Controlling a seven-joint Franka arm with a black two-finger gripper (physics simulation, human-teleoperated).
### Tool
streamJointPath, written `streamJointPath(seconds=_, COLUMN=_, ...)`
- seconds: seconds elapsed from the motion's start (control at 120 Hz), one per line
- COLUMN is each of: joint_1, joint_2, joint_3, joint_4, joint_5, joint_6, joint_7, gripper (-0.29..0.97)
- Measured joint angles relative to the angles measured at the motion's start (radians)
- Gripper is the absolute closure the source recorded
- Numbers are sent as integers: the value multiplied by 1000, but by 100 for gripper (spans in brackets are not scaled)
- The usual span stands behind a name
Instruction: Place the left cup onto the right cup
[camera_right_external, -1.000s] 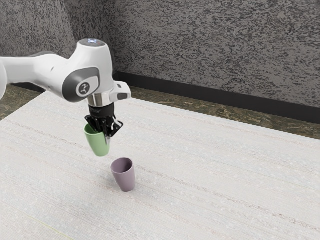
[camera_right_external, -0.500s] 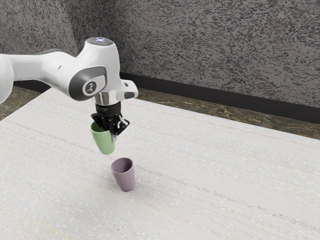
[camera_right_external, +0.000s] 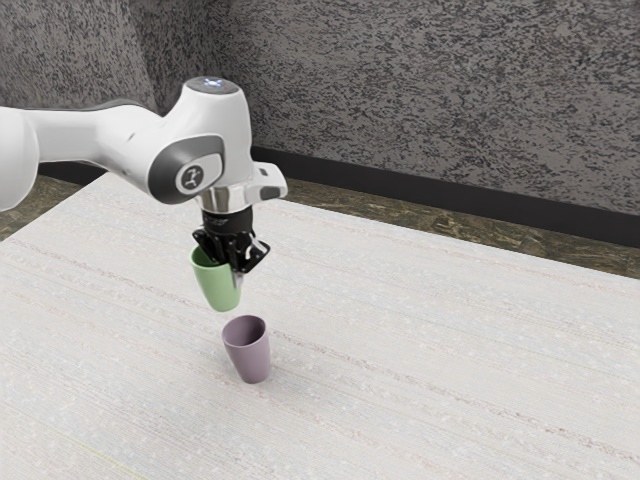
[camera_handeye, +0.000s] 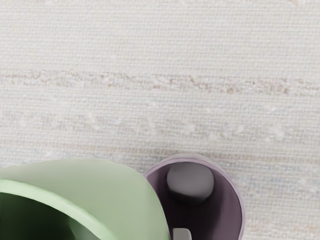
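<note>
A green cup hangs in the air, tilted, with my gripper shut on its rim. Just below it, slightly toward the exterior view's right, a purple cup stands upright on the pale table. A small gap separates the two cups. Under my hand the green cup looms large, and the purple cup sits right beside it with its open mouth and grey bottom showing.
A dark speckled wall rises beyond the table's far edge, with a strip of brown floor between them. Bare tabletop stretches around the purple cup on all sides.
My hand has carried the green cup toward the exterior view's right, closer to a spot over the purple cup. The purple cup has stayed put.
</note>
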Motion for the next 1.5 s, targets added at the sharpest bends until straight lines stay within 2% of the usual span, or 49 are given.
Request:
streamJointPath(seconds=0.658, joint_1=-8, joint_2=20, joint_3=-48, joint_4=-1, joint_5=-4, joint_6=7, joint_7=-67, gripper=78)
streamJointPath(seconds=1.5, joint_1=-2, joint_2=-6, joint_3=-51, joint_4=-59, joint_5=-15, joint_6=23, joint_7=-147, gripper=78)
